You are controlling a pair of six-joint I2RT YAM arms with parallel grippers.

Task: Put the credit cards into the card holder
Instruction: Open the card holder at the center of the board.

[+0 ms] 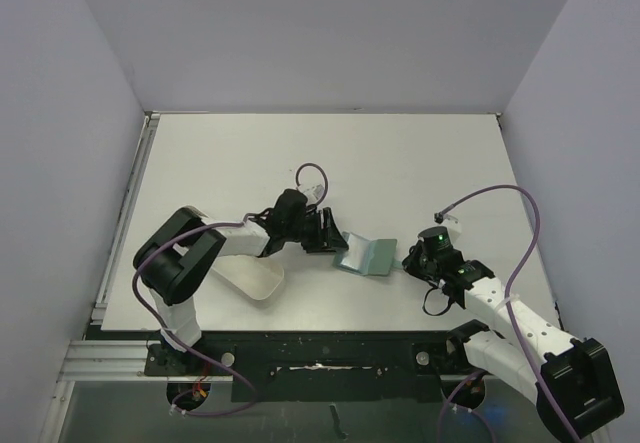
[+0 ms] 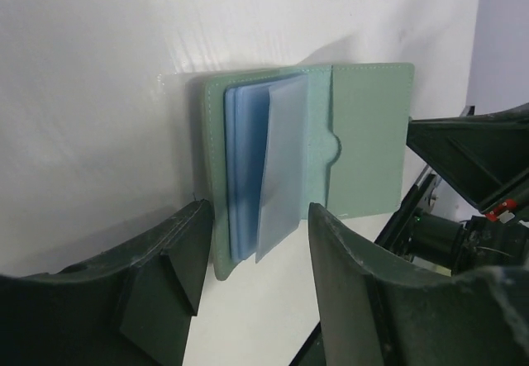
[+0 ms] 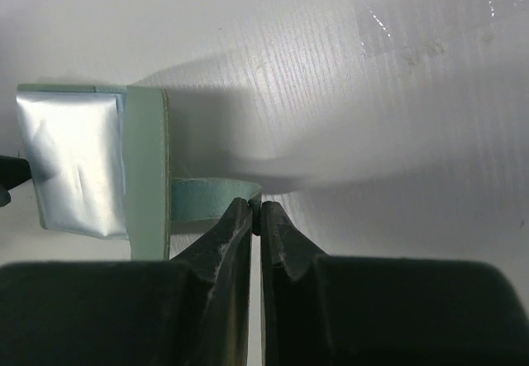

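Between two grippers [image 1: 335,235] [image 1: 409,263], one open card holder [image 1: 368,255]

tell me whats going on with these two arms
The card holder lies open on the table between the arms. The right end effector is shut on its snap tab. The left end effector is open, with a finger on each side of the blue-grey sleeves, gripping nothing.

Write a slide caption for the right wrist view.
Right pincer shut on the snap tab of the open card holder.
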